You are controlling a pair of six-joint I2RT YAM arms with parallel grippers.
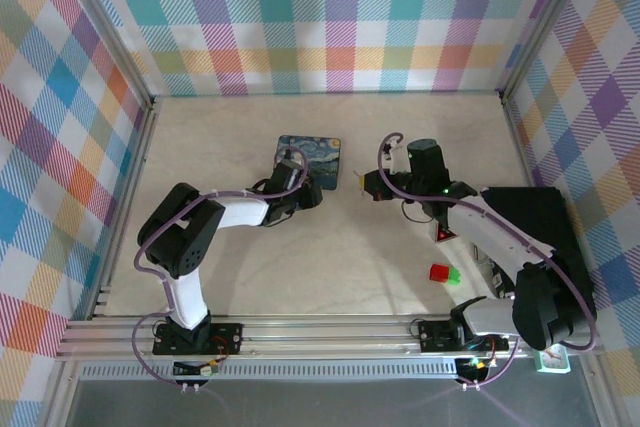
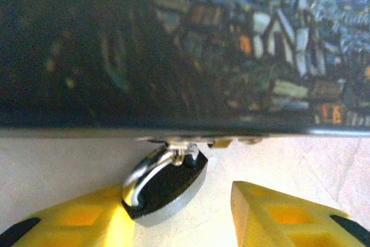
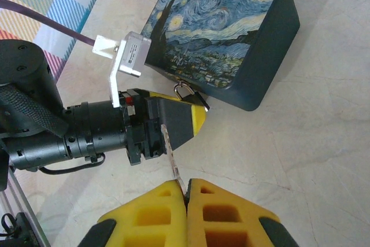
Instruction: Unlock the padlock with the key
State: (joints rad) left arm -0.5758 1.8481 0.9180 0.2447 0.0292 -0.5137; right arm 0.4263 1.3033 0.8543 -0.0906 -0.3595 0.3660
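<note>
Left wrist view: padlock [image 2: 167, 186], shackle top blurry, between wide-apart left fingers [image 2: 81, 218]; right wrist view: right fingers [image 3: 156, 218] tight around half-hidden key [image 3: 172, 157].

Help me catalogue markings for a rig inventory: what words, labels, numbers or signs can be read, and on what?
No legible words.
Label on the silver box: print too small to read.
Red triangle sign on the right arm: symbol too small.
Blue tin: painted picture, no lettering.
</note>
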